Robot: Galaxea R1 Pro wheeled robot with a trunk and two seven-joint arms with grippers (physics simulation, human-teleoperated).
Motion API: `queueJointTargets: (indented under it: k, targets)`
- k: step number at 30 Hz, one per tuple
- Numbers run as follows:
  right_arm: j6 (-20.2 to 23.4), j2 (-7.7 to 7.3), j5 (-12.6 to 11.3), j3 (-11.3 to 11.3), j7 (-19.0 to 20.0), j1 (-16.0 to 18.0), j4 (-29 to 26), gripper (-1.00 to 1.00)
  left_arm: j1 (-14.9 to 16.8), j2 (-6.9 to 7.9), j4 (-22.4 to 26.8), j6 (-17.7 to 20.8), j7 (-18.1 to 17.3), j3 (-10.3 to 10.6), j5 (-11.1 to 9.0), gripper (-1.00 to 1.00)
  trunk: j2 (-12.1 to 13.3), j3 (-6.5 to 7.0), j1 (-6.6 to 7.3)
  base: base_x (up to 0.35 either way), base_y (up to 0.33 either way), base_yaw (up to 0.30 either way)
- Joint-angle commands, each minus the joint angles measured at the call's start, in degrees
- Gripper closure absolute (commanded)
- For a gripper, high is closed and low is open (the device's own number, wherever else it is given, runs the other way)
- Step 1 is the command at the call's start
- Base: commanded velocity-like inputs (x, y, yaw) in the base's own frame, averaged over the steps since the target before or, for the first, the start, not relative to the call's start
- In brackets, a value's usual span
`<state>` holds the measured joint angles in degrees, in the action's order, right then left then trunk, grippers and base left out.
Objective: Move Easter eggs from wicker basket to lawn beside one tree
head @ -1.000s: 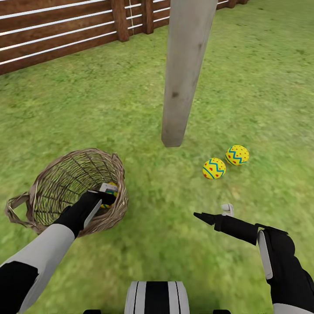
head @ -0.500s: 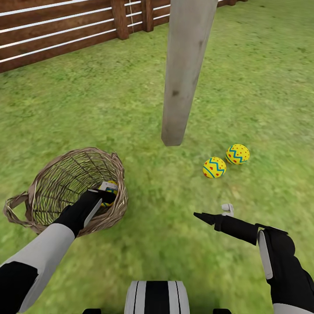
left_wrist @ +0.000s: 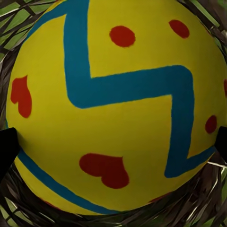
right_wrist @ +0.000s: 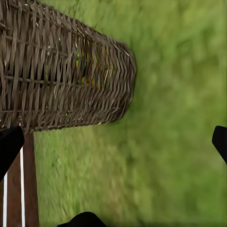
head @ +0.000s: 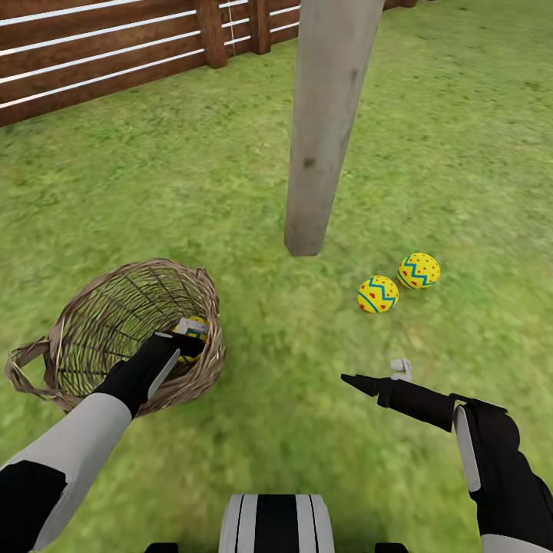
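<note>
Wicker is shifting very little from half a second ago: we are seeing the wicker basket (head: 115, 330) sit a touch upper-left in the head view, its side handle nudged outward, while the two free eggs and the trunk are holding their places. Our left arm is staying plunged into the basket, and our right arm is remaining where it was over the grass.

Inside the basket, we are finding one Easter egg (left_wrist: 113, 104), yellow with a blue zigzag and red marks, lying against the near wall of the weave. In the head view it is peeking out at the tip of our left gripper (head: 187, 338). In the left wrist view the egg is sitting between the two dark fingertips (left_wrist: 7, 146), which are bracketing it on either side; whether they are actually pressing on it we cannot tell.

Out on the lawn (head: 430, 138), we are seeing the other two eggs (head: 377, 295) (head: 418, 270) lying just beside each other, near the foot of the pale tree trunk (head: 322, 130), on its right side.

Our right gripper (head: 380, 375) is hovering above the grass with its fingers spread apart, holding nothing. A brown slatted fence (head: 100, 61) is running along the lawn's far left edge.
</note>
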<state>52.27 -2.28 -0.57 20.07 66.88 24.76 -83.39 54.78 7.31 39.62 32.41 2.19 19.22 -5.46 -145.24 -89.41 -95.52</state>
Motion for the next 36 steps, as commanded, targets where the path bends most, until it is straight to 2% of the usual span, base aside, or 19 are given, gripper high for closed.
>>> queueJointTargets:
  k: [1,22,25,34,36]
  targets:
    - [0.46,0.0,-0.04,0.05,0.17,0.03,-0.02,-1.0,-0.02,0.08,-1.73,0.24,0.23,0.27,-0.37,1.0,0.0,-0.04,-0.02,0.0,0.0,0.0]
    - [0.46,-0.01,-0.04,0.11,0.43,0.03,-0.02,-1.0,-0.03,0.08,-1.74,0.28,0.36,0.29,-0.34,1.0,0.0,-0.04,-0.02,0.0,0.0,0.0]
    - [0.46,-0.01,-0.04,0.08,0.44,0.03,-0.02,-1.0,-0.03,0.08,-1.74,0.28,0.36,0.28,-0.34,1.0,0.04,0.62,0.06,0.0,0.0,0.0]
    - [0.46,-0.01,-0.04,0.11,0.48,0.03,-0.02,-1.0,-0.01,0.2,-1.77,0.52,0.51,0.12,-0.33,1.0,0.05,0.84,0.09,0.0,0.0,0.0]
    - [0.46,-0.01,-0.04,0.08,0.48,0.03,-0.02,-1.0,-0.06,0.25,-1.81,0.77,0.54,0.06,-0.28,1.0,0.08,1.28,0.14,0.0,0.0,0.0]
